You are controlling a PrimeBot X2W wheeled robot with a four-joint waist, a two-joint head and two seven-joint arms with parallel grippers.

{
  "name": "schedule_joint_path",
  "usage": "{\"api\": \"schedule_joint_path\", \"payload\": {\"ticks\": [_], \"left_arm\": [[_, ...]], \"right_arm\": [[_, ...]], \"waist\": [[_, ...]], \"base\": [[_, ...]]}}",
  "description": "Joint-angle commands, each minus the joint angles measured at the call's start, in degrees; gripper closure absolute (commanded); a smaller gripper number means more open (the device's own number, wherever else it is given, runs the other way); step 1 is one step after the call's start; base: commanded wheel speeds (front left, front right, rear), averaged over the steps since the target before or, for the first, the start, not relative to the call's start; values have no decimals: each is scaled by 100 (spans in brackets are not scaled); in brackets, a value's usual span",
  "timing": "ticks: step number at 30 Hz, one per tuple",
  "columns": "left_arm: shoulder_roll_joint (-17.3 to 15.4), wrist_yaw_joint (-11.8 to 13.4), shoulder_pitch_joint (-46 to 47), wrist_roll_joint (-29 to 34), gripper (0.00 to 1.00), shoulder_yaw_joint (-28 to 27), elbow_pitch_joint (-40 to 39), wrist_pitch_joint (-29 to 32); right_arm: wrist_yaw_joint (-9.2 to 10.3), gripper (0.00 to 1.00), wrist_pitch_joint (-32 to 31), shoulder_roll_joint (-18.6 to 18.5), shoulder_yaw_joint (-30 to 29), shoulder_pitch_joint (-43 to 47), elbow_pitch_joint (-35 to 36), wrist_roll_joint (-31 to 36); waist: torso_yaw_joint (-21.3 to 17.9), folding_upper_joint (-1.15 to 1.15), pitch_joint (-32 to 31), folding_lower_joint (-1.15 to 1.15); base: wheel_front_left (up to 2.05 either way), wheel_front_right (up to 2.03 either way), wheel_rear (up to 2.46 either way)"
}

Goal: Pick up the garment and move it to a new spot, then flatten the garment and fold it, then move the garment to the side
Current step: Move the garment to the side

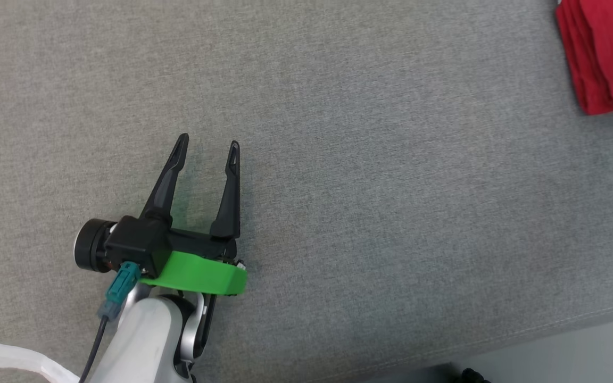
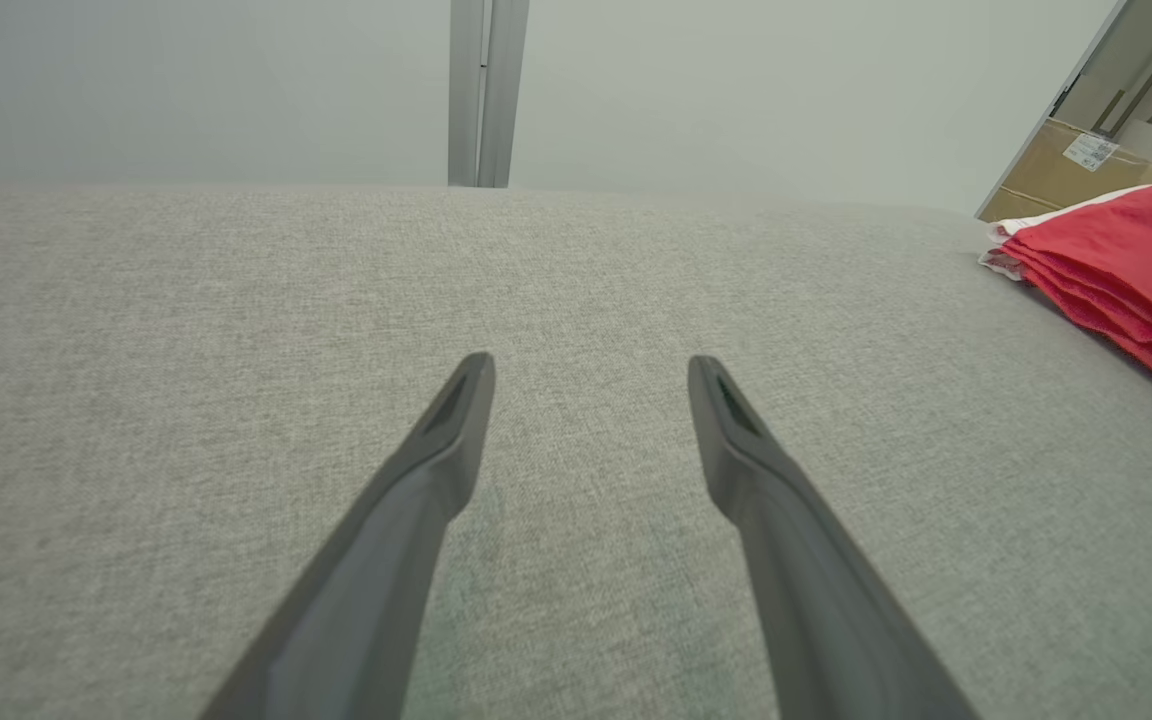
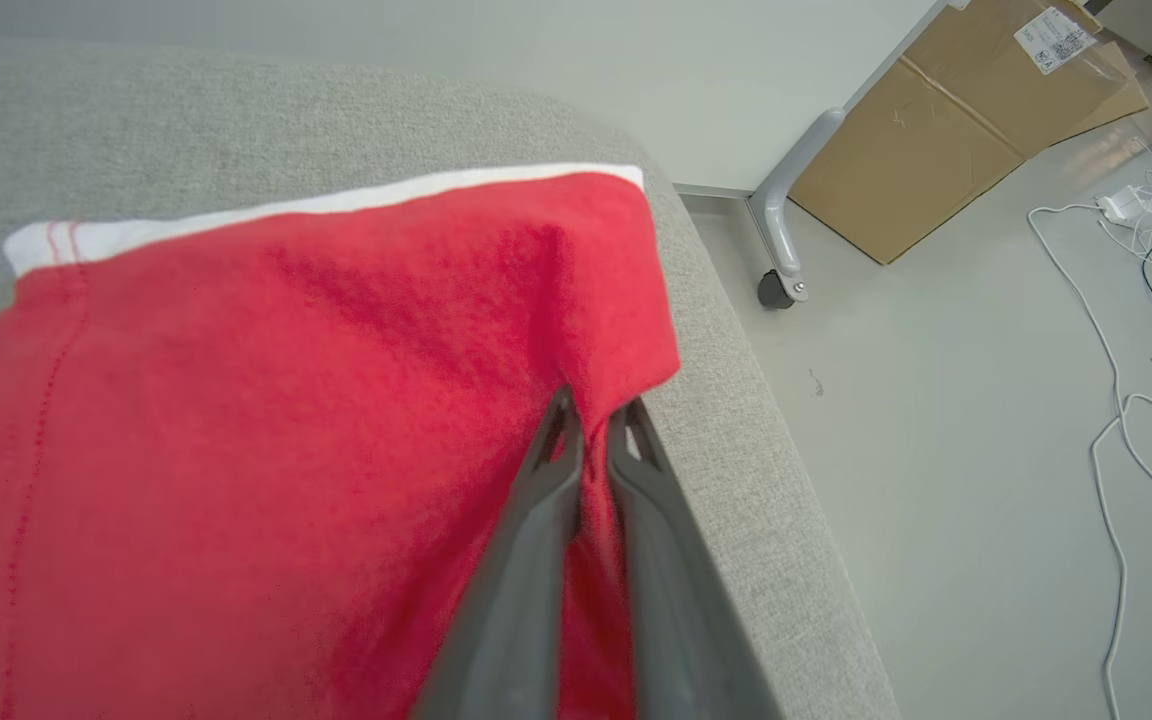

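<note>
- garment (image 1: 610, 53), folded into a red stack, lies at the upper right of the head view on the grey cushion (image 1: 391, 213); judging by that, the last step, moving it aside, is in hand.
- right gripper (image 3: 591, 420) is pinched tight on a ridge of its cloth, close to the cushion's edge.
- left gripper (image 1: 208, 141), lower left, fingers spread and holding nothing, is well apart from the garment.
- next move likely calls for settling the stack short of the edge and letting go without pulling folds loose.
</note>
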State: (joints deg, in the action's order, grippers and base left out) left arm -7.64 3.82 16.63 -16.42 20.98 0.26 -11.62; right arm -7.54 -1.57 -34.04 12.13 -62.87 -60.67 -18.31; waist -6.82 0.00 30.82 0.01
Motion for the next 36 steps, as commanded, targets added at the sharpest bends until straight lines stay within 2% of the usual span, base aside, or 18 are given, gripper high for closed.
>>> {"api": "schedule_joint_path", "payload": {"ticks": [1, 2, 4, 5, 13, 21, 30, 36], "left_arm": [[-41, 42, -36, 77, 0, 3, -26, 14], [-43, 43, -27, 79, 0, 9, -38, 19], [-36, 56, 0, 79, 0, 26, -50, 27], [-30, 59, 15, 81, 0, 37, -49, 23], [-11, 47, 71, -36, 0, 32, 69, -18], [87, -61, 196, -395, 0, -172, 520, -184], [275, -143, 149, -869, 0, -690, 1672, -357], [353, -131, -264, -777, 0, -1064, 1914, -356]], "right_arm": [[10, 100, 84, -36, 13, -109, -52, 71], [10, 93, 195, -76, -14, -166, -88, 143], [10, 51, 320, -83, -63, -227, -222, 266], [10, 0, 409, -69, -124, -266, -298, 315], [10, 0, 950, 191, -330, -437, -624, 657], [10, 0, 1285, 709, -41, -318, -406, 661], [10, 0, 1589, 1498, 368, 588, -70, 406], [9, 0, 1676, 1838, 472, 1564, 556, 186]], "waist": [[78, 0, 98, -1], [78, 0, 114, -1], [79, 0, 127, -1], [77, 0, 127, -1], [21, 0, -91, -1], [38, 0, -751, -1], [254, 0, -1863, -1], [424, 0, -2416, -1]], "base": [[0, 0, 0], [0, 0, 0], [0, 0, 0], [0, 0, 0], [0, 0, 0], [0, 0, 0], [0, 0, 0], [0, 0, 0]]}}
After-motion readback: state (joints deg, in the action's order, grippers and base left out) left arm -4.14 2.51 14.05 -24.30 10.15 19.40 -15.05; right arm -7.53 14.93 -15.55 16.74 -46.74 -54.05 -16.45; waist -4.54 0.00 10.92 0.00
